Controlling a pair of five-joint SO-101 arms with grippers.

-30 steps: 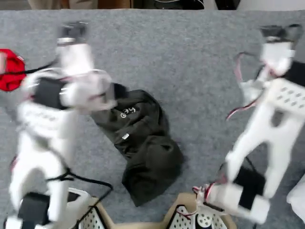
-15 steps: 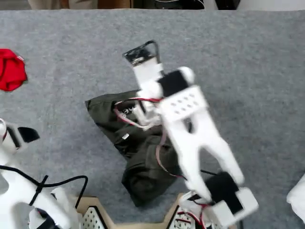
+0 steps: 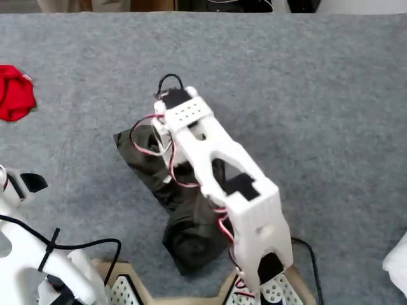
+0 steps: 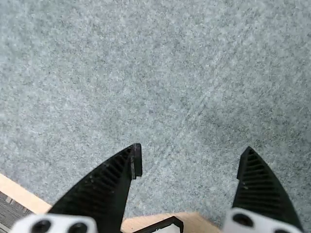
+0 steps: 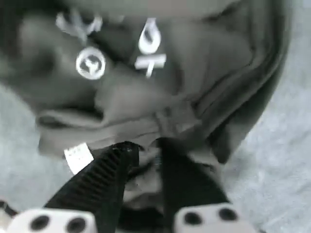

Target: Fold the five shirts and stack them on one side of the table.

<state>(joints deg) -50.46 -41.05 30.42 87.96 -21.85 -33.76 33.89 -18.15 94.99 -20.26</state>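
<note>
At the near edge, left jaws spread wide, ribbed black fingers (image 4: 114, 179) over fuzzy grey tabletop (image 4: 160, 73). White cloth (image 3: 397, 260) at the near right corner. Mid-table, right jaws pinched shut on a soft fold of the crumpled dark olive shirt (image 3: 191, 238). Farther left, a bunched red shirt (image 3: 16, 92).

Right tool (image 5: 146, 148) atop shirt (image 3: 191, 236)
</note>
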